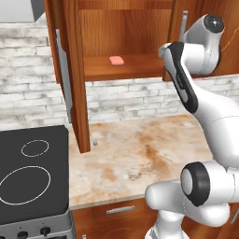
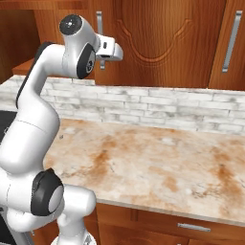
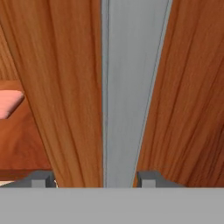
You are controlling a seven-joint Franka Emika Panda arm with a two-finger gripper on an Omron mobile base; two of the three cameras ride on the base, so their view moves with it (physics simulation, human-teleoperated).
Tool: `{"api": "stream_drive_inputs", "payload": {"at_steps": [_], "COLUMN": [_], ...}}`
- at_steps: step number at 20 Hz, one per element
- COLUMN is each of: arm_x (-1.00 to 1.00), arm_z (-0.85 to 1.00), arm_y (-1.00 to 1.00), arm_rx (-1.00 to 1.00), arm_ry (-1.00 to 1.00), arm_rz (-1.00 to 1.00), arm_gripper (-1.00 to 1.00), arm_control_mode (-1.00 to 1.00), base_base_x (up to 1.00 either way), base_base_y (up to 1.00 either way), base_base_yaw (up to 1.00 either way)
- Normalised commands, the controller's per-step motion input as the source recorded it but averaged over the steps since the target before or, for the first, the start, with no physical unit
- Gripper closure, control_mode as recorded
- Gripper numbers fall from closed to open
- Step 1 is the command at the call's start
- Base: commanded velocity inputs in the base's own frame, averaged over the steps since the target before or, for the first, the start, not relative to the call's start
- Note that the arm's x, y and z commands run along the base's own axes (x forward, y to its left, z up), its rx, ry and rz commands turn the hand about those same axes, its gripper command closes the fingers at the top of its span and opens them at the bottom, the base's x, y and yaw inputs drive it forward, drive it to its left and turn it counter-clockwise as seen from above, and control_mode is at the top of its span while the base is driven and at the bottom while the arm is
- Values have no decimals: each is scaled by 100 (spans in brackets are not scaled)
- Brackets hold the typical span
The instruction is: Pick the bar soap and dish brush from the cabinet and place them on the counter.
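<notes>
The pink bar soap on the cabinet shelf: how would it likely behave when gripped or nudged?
The small flat pink bar soap with rounded corners lies flat on the reddish-brown wooden cabinet shelf, so it probably slides rather than rolls or tips. Its solid block shape suggests it is stiff. Its rounded corners and smooth look might let it slip in a narrow pinch.

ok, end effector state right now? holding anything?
End effector: open, fingertips on either side of the silver door handle, not clamped on it. Holding nothing; bar soap sits on the cabinet shelf.
</notes>
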Motion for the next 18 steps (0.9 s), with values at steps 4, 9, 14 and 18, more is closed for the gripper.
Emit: {"api": "stream_drive_inputs", "payload": {"at_steps": [4, 9, 14, 18], "arm_x": [-30, -30, -35, -37], "arm_z": [0, 0, 0, 5], "arm_y": [-38, -38, -40, -37], "arm_rx": [1, 2, 3, 5], "arm_ry": [0, 0, 0, 0], "arm_rz": [6, 5, 5, 4], "arm_gripper": [100, 100, 100, 100], "arm_control_mode": [-100, -100, -100, -100], "base_base_x": [0, 0, 0, 0], "base_base_y": [0, 0, 0, 0], "base_base_yaw": [0, 0, 0, 0]}}
